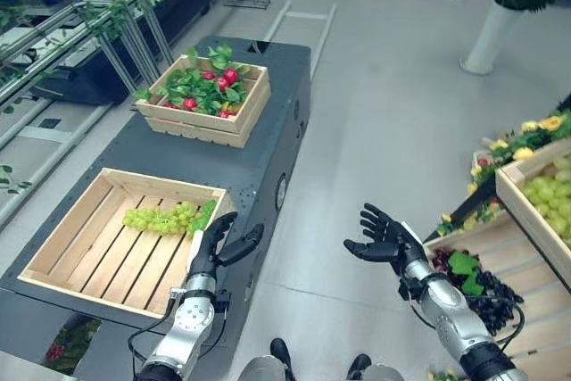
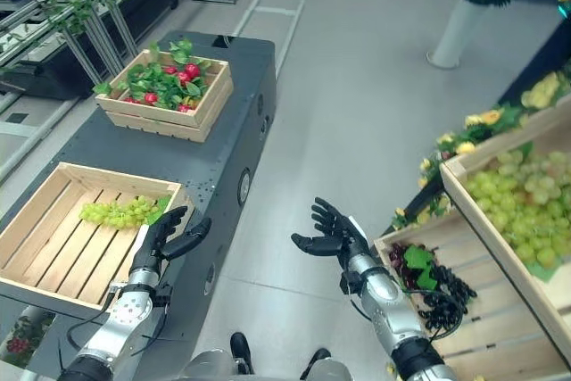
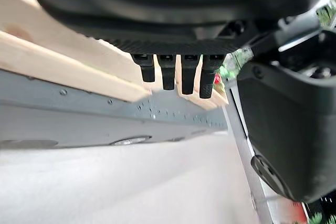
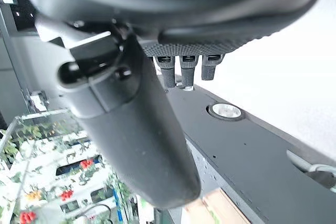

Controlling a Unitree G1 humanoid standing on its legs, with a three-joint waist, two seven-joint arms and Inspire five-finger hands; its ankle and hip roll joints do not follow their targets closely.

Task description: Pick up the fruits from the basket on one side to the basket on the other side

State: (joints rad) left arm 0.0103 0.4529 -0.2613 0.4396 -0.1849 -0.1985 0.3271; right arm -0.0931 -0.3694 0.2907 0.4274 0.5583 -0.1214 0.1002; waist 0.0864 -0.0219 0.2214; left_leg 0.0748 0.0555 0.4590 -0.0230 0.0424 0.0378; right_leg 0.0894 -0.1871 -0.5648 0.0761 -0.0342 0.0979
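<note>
A bunch of green grapes (image 1: pixel 165 218) lies in the near wooden crate (image 1: pixel 62 238) on the dark cart. My left hand (image 1: pixel 212 247) hovers at that crate's right rim, open and empty, just right of the grapes. In the left wrist view its straight fingers (image 3: pixel 170 72) point past the crate's wooden edge (image 3: pixel 63 56). My right hand (image 1: pixel 385 240) is open, palm facing left, over the floor between the cart and the crates on the right, holding nothing. A crate with dark grapes (image 1: pixel 482 296) sits just right of it, and above that is a crate of green grapes (image 1: pixel 549 194).
A second wooden crate (image 1: pixel 241 122) with red fruits and green leaves stands farther back on the cart (image 1: pixel 268 167). Yellow flowers (image 1: pixel 535 131) line the right display. A white planter (image 1: pixel 491 33) stands on the grey floor at the back right, and metal racks run along the left.
</note>
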